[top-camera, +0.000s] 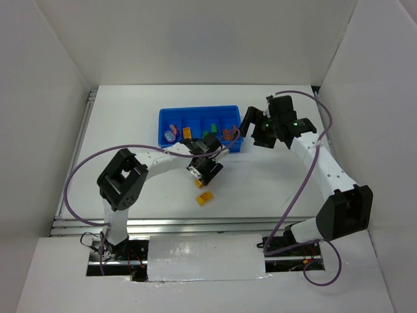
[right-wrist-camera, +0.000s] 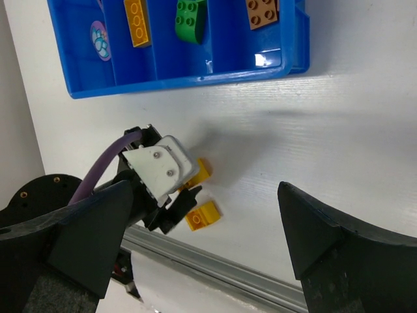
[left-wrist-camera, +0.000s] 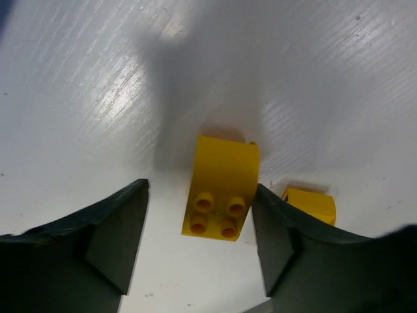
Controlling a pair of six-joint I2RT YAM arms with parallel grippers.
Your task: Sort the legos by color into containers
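Yellow lego [left-wrist-camera: 225, 173] bracketed, ungripped, by part-open left pincer [left-wrist-camera: 201, 188].
Light, rigid, slick; flat sides are judged the best hold. Right pincer [top-camera: 253, 130] is spread wide, empty.

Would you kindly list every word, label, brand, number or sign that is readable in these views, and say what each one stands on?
None: no view shows any readable writing.
The round piece in the blue tray bears a coloured, flower-like pattern, but no letters.
The yellow brick shows only studs.
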